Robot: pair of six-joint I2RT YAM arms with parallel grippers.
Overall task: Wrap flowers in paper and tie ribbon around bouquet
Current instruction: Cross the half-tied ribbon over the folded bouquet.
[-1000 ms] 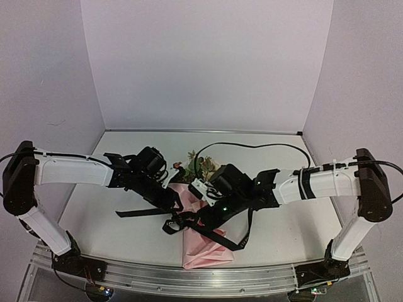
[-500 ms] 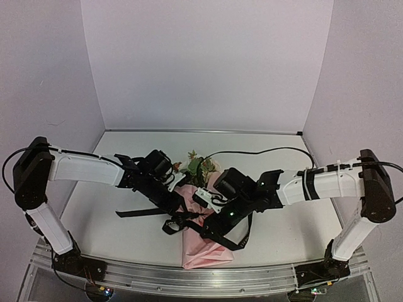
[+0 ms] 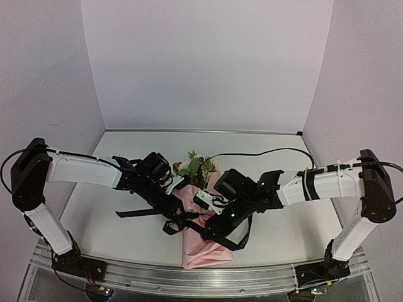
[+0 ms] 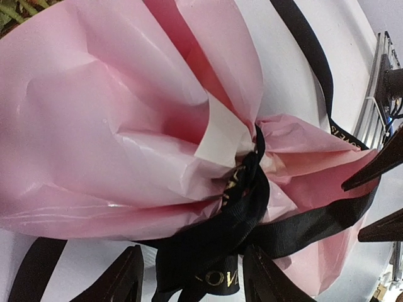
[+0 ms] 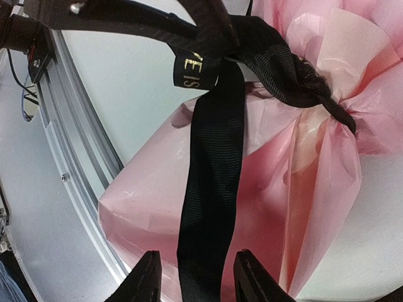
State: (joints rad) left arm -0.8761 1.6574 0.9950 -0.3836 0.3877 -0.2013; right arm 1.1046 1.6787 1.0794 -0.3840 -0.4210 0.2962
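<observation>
The narrow black woven ribbon (image 4: 245, 201) should handle as light and floppy. It is knotted round the waist of the thin, tear-prone light pink wrapping paper (image 4: 94, 126), just ahead of the left gripper (image 4: 194, 267), whose jaws stand apart, released, astride one tail; grasp a free tail, never the paper. The right gripper (image 5: 196, 267) straddles another tail, though whether it pinches that tail cannot be told, and the gold lettering reads only in fragments: "OV", "IS".

Pale lilac walls (image 3: 208, 63) enclose a white table (image 3: 289, 233) edged by an aluminium rail (image 3: 252, 278)
</observation>
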